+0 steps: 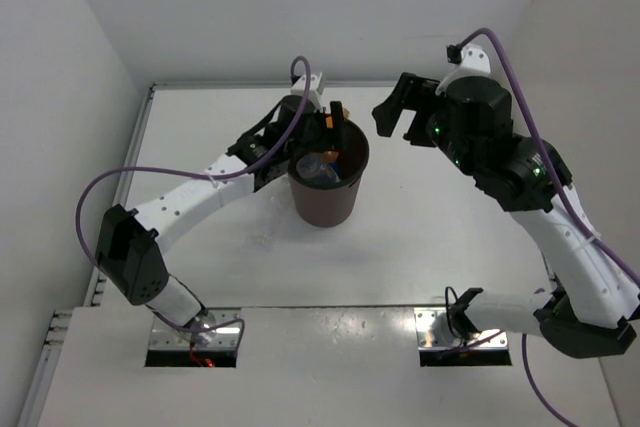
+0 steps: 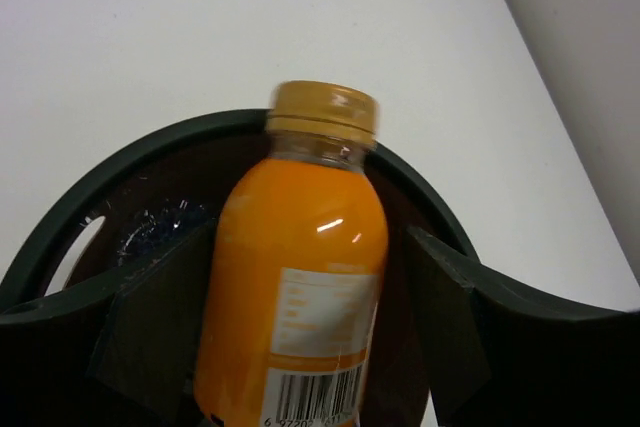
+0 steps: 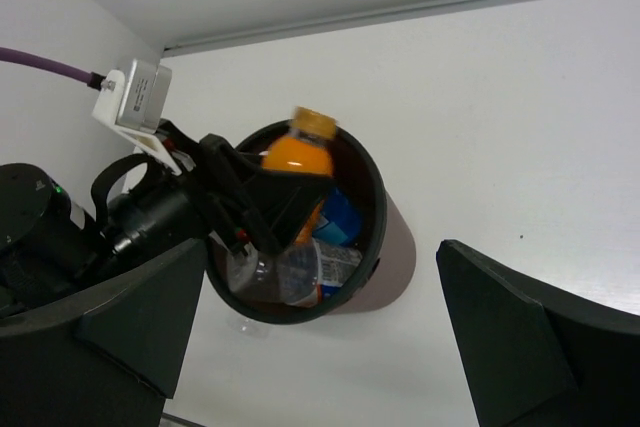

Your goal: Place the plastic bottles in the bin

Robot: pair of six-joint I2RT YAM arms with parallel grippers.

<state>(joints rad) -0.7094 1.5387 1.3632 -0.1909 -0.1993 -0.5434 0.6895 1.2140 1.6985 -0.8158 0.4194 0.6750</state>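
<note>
The dark brown bin (image 1: 326,209) stands mid-table. My left gripper (image 1: 335,129) hangs over its rim. The orange bottle (image 2: 300,277) with a golden cap sits between the left fingers (image 2: 150,327), above the bin's mouth. A narrow gap shows beside the right finger, and the cap is blurred. In the right wrist view, the orange bottle (image 3: 298,155) is over the bin (image 3: 398,257). A clear bottle with a white label (image 3: 305,272) and a blue-labelled one (image 3: 345,215) lie inside. My right gripper (image 1: 393,117) is open and empty, to the right of the bin.
White walls close the table at the back and on both sides. The left arm reaches in from the bin's left, with a purple cable (image 1: 100,192) looping beside it. The right arm arches along the right side.
</note>
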